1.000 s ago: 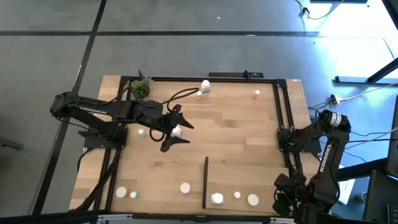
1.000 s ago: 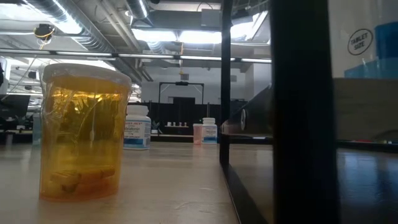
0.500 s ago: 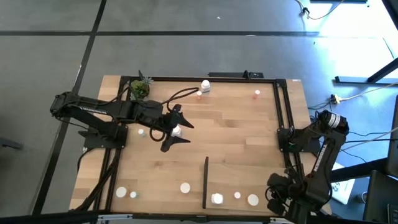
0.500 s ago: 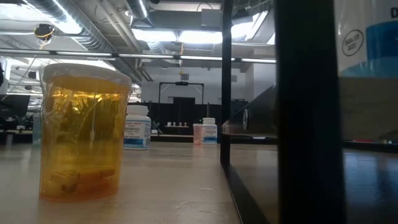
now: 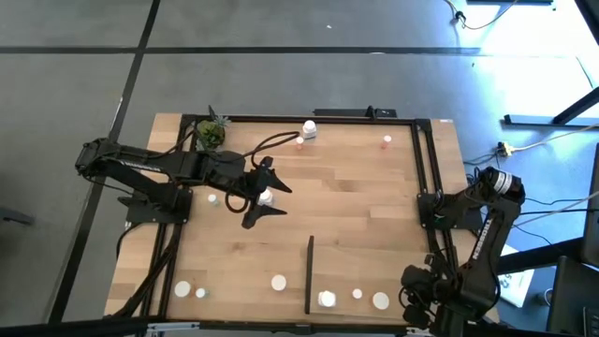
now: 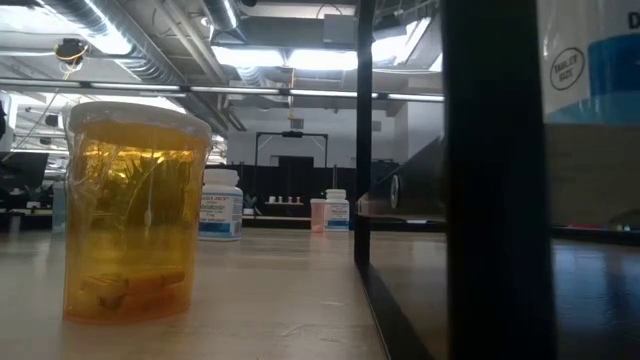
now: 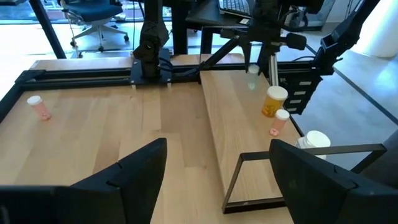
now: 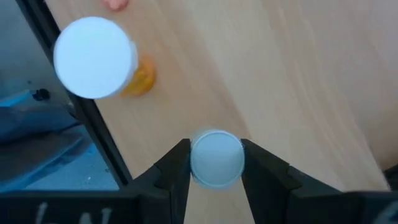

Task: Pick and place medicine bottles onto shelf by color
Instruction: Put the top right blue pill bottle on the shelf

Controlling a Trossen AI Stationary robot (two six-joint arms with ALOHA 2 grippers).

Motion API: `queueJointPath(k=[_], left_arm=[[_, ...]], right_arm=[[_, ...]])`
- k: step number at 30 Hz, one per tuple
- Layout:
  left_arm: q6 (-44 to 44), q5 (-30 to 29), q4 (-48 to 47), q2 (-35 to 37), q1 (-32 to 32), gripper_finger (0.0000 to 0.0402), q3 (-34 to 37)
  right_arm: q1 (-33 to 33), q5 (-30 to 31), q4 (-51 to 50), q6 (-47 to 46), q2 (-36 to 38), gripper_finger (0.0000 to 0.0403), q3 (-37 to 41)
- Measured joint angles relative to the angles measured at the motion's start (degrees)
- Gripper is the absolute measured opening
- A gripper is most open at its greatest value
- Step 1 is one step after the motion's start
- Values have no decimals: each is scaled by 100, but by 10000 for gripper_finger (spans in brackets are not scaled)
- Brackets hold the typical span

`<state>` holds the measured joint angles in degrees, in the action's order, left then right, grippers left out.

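Barely half done, I'd guess: a few small white-capped medicine bottles [image 5: 327,299] sat by the flat light-wood shelf [image 5: 365,271], others scattered across the bench [image 5: 356,201]. Right gripper [image 8: 216,163] jaws clamped one white-capped bottle [image 8: 216,157]; left gripper [image 5: 265,197] jaws gaped empty mid-bench.

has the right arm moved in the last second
Yes. In the high view the right arm has shifted left along the table's near edge, toward the white-capped bottle; the bottle stayed put.
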<state>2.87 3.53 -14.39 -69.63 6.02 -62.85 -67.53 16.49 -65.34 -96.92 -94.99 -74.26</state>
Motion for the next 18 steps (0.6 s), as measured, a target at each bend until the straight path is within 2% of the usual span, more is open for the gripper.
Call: queueJointPath(k=[2, 6, 18], left_arm=[[0, -2, -11, 0, 0, 277, 0], [0, -4, -11, 0, 0, 277, 0], [7, -7, -9, 0, 0, 277, 0]], right_arm=[[-19, -16, 236, 182, -97, 129, 0], [-19, -438, 358, 546, -284, 129, -4], [-22, -433, 298, 596, -316, 129, -13]])
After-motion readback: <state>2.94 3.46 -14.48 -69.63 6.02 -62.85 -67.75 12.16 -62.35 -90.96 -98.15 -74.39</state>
